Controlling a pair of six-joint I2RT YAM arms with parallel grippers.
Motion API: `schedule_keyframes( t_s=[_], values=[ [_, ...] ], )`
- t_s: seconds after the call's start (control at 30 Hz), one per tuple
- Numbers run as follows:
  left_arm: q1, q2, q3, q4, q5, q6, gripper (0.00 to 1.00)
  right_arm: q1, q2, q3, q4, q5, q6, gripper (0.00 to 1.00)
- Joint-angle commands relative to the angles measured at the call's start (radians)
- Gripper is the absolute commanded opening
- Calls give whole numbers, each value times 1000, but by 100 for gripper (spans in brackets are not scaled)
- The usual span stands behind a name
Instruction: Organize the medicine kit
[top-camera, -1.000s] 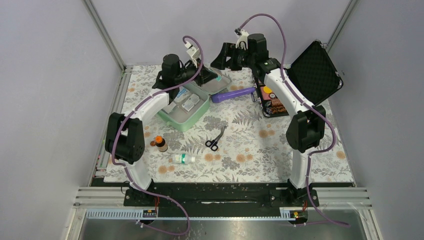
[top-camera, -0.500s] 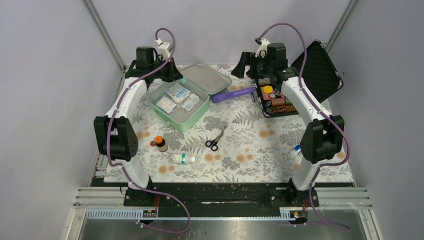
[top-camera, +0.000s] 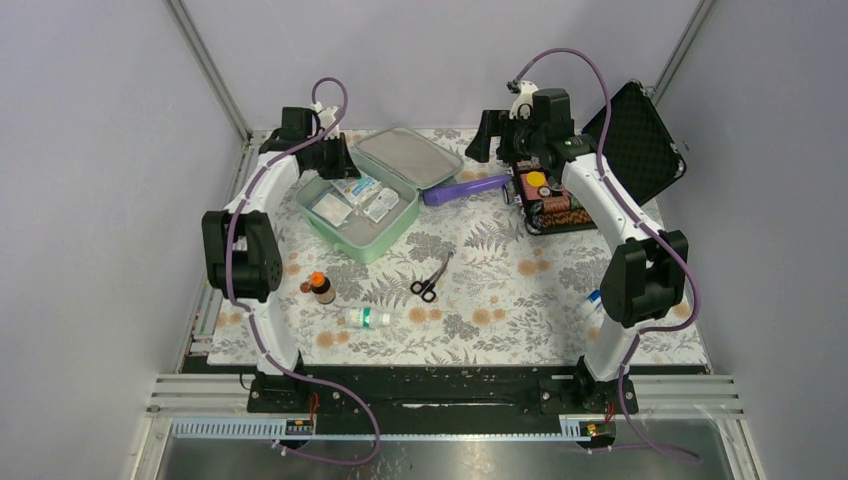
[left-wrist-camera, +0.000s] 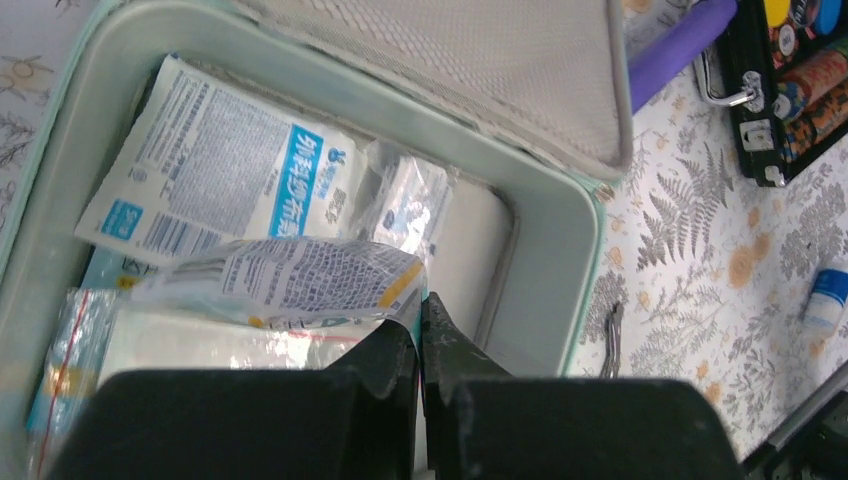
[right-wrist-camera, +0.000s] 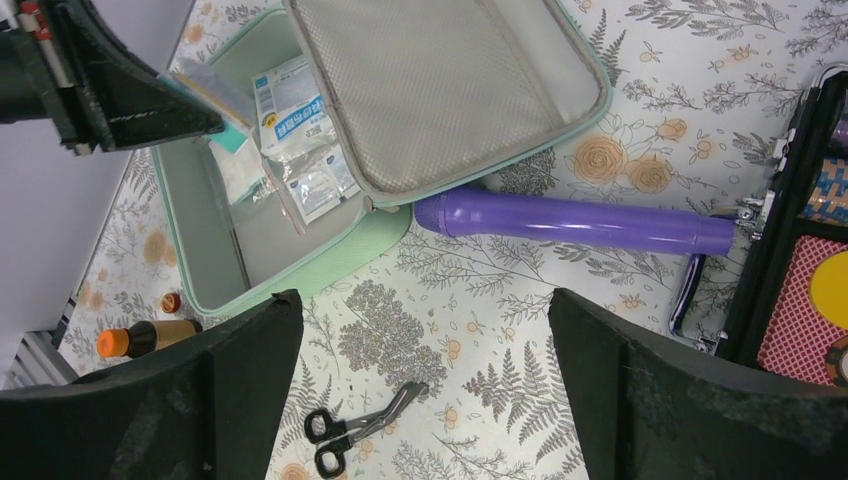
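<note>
**Top external.** The medicine kit (top-camera: 368, 250) lies open on the far-left part of the floral table cover (top-camera: 500, 330). It is set on the diagonal. Its hinge line runs from far-left to near-right, and the lid (top-camera: 410, 158) is thrown back toward the far right, inner face up. One corner of the base points at the near edge. The left gripper (top-camera: 337, 160) is at the base's far-left rim. The right gripper (top-camera: 497, 134) hangs above the table's far edge, right of the lid and apart from it. A purple tube (top-camera: 466, 188) lies just beside the lid.

**Left wrist.** The jaws are closed together over the base. The corner of a printed sachet (left-wrist-camera: 290, 278) sits at their tips; I cannot tell whether it is pinched. More sachets lie flat beneath.

**Right wrist.** The fingers (right-wrist-camera: 230, 380) stand fully apart with nothing between them. They look down on the mesh-lined lid, the tube and the scissors (right-wrist-camera: 350, 432).
</note>
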Motion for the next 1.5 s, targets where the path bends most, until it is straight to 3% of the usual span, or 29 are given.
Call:
schedule_keyframes(
  t_s=[0.0, 0.2, 0.4, 0.73, 0.8, 0.87, 1.3, 1.47],
  values=[
    [4, 79, 100, 45, -6, -22, 0, 6, -15, 0, -11, 23, -38, 100],
    [4, 157, 150, 137, -62, -81, 0, 6, -24, -21, -25, 33, -63, 100],
    [4, 208, 166, 187, -114, -149, 9, 6, -24, -21, -45, 40, -82, 100],
    [5, 174, 75, 169, -181, -240, 14, 7, -24, -23, -61, 47, -98, 99],
    [5, 159, 57, 168, -177, -246, 25, 6, -22, -22, -62, 46, -97, 99],
    [6, 151, 51, 160, -173, -242, 28, 7, -20, -23, -63, 44, -99, 100],
    [8, 114, 50, 146, -192, -187, 26, 6, -7, -21, -60, 40, -97, 99],
    [8, 124, 61, 178, -166, -172, 15, 7, -7, -26, -60, 37, -99, 99]
  ],
)
